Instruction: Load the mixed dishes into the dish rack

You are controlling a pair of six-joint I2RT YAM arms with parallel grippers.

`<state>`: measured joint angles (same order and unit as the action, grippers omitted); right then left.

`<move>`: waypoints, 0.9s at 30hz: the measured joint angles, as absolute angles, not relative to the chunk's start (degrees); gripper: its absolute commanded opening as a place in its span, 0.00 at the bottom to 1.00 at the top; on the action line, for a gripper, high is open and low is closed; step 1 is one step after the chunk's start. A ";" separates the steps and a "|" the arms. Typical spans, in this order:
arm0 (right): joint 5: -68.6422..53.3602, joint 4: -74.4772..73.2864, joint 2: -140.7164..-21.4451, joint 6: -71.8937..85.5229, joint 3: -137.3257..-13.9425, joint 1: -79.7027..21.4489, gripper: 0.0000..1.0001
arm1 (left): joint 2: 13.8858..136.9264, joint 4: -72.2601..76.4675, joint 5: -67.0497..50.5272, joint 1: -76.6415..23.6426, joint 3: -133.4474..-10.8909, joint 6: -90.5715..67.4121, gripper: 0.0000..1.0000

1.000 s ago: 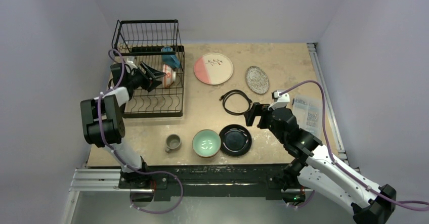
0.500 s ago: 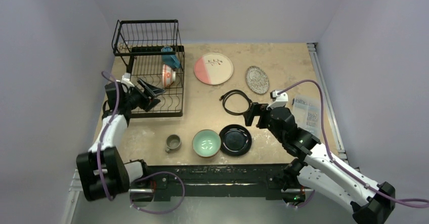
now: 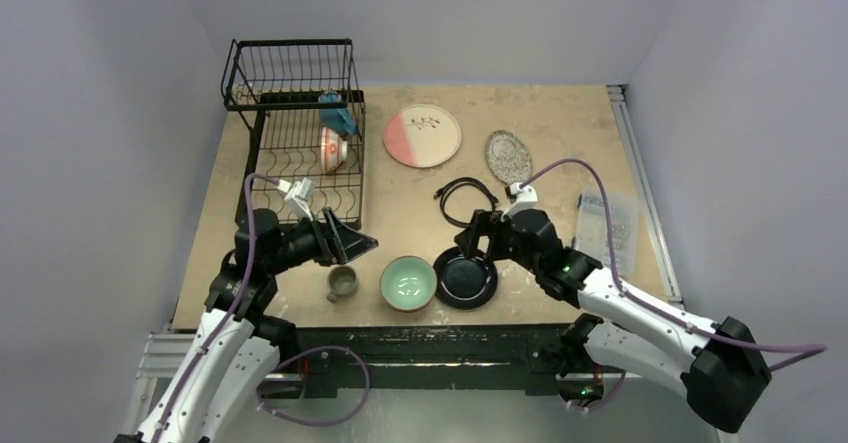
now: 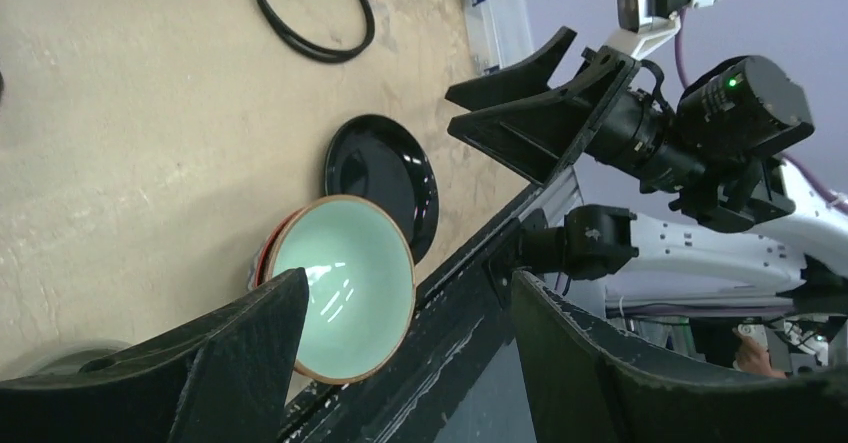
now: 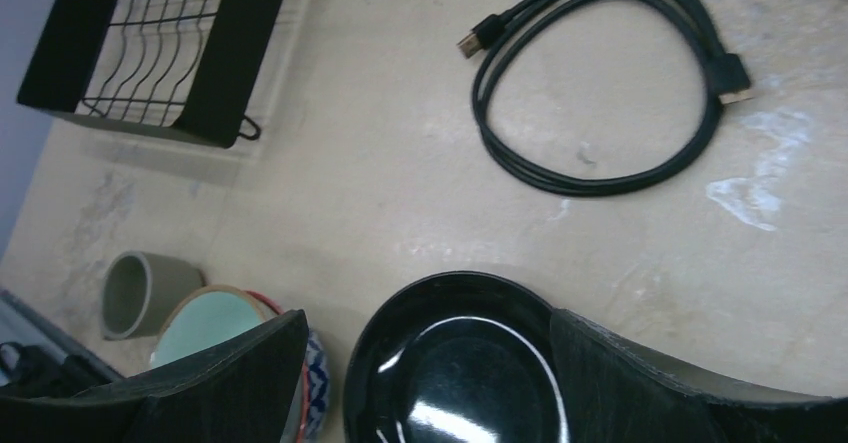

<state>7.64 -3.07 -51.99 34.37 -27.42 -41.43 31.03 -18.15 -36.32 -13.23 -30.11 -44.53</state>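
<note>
The dish rack (image 3: pixel 300 133) stands at the far left, with the red-patterned bowl (image 3: pixel 333 149) and the blue-handled mug (image 3: pixel 338 115) in it. On the table lie the pink-and-white plate (image 3: pixel 422 135), the speckled plate (image 3: pixel 508 156), the black plate (image 3: pixel 466 277), the mint-green bowl (image 3: pixel 408 283) and the grey cup (image 3: pixel 342 283). My left gripper (image 3: pixel 350 241) hangs open and empty just beyond the cup, the mint bowl (image 4: pixel 345 288) showing between its fingers. My right gripper (image 5: pixel 428 321) is open and hovers well above the far rim of the black plate (image 5: pixel 460 363).
A black coiled cable (image 3: pixel 468 201) lies between the two plates at the back and the black plate. A clear plastic box (image 3: pixel 608 225) sits by the right edge. The near table edge runs right in front of the cup and bowl.
My left gripper opened wider, left the red-patterned bowl in the rack and swung back toward the near edge, above the cup. My right gripper moved left and lower over the black plate.
</note>
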 measured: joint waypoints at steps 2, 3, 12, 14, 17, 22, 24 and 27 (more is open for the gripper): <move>5.89 -0.54 -54.19 35.70 -27.42 -43.29 0.88 | 31.22 -19.22 -34.59 -16.64 -29.65 -44.56 0.73; 5.56 0.21 -55.27 36.23 -27.42 -44.66 0.85 | 31.55 -19.53 -33.95 -17.67 -29.52 -44.53 0.73; 10.11 0.97 -64.66 40.53 -30.74 -58.65 0.63 | 30.48 -19.35 -32.80 -21.54 -28.56 -47.92 0.78; 12.73 0.80 -67.26 42.09 -31.99 -60.55 0.58 | 29.65 -19.14 -32.88 -21.67 -28.25 -48.93 0.78; 16.88 -0.45 -70.65 44.36 -33.47 -63.24 0.58 | 28.84 -19.05 -33.32 -21.91 -28.23 -49.80 0.78; 25.56 -6.17 -74.37 48.40 -37.08 -69.04 0.54 | 28.62 -19.62 -33.21 -23.44 -28.23 -50.39 0.78; 28.51 -8.10 -75.57 49.56 -38.79 -70.67 0.52 | 28.18 -20.25 -32.64 -24.60 -28.23 -50.37 0.78; 32.80 -10.90 -78.30 51.09 -41.87 -72.40 0.47 | 28.12 -20.93 -31.79 -26.26 -28.23 -50.33 0.78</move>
<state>32.80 -10.90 -78.30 51.09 -41.87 -72.40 28.12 -20.93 -31.79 -26.26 -28.23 -50.33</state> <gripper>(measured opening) 0.520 0.778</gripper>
